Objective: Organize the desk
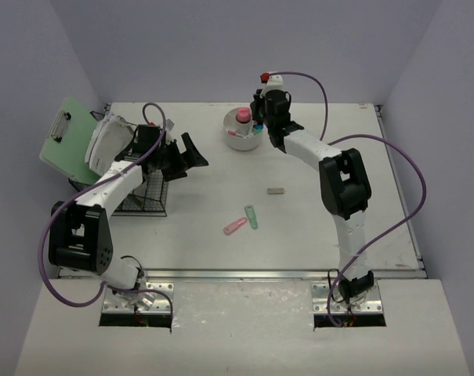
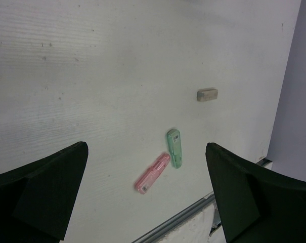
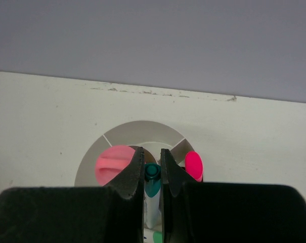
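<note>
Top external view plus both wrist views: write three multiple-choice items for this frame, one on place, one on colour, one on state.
1. The right hand is: A at the near edge; B over the round white holder; C at the far left corner.
2. The pair lying together on the desk is: A pink highlighter and green highlighter; B both blue; C black and yellow.
3. The left hand is: A shut on something; B shut and empty; C open and empty.
Key: B, it grips a teal-capped pen above the holder; A, both colours show in the left wrist view; C, its fingers stand wide apart with only desk between.
</note>
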You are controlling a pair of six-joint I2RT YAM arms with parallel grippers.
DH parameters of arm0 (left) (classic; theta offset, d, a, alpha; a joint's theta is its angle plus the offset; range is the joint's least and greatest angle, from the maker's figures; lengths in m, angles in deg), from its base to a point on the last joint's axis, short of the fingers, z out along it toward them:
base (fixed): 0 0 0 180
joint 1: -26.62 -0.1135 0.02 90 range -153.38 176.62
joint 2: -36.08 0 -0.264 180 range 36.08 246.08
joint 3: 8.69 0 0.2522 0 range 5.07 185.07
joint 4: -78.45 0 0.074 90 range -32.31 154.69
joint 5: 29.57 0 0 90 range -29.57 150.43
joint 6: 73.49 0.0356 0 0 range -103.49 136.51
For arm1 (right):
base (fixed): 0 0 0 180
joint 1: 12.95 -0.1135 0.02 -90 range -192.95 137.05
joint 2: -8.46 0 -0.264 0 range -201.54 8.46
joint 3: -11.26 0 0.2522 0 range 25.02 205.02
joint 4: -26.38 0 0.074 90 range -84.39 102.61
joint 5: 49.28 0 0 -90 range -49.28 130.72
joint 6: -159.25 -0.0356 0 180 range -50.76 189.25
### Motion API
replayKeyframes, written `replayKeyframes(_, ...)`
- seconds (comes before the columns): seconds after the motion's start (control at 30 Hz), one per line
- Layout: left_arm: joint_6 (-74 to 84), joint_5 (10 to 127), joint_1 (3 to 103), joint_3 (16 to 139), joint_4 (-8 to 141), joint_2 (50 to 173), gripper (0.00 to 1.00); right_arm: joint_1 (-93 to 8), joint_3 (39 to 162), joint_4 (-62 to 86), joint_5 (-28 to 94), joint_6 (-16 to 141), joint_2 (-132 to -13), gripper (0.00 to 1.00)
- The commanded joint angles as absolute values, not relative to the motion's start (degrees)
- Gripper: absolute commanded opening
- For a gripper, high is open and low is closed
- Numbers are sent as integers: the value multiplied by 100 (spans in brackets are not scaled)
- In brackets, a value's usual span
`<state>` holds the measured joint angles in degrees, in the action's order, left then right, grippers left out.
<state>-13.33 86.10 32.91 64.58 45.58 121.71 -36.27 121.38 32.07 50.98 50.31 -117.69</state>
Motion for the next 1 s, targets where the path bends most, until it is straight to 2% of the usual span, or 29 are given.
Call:
replayKeyframes(0.0, -1297, 8641, 3211, 6531, 4769, 12209, 100, -3544, 12212, 3980, 5218, 5340, -11721, 0)
replayKeyframes(0.37, -1337, 8691, 3207, 6528, 4825, 12373, 100, -3320, 11962, 4361, 5174, 5676, -11704, 0)
replayKeyframes(0.97, -1353, 8696, 3207, 6535, 4806, 12520, 100, -3149, 12328, 3826, 4610, 5103, -12063, 0)
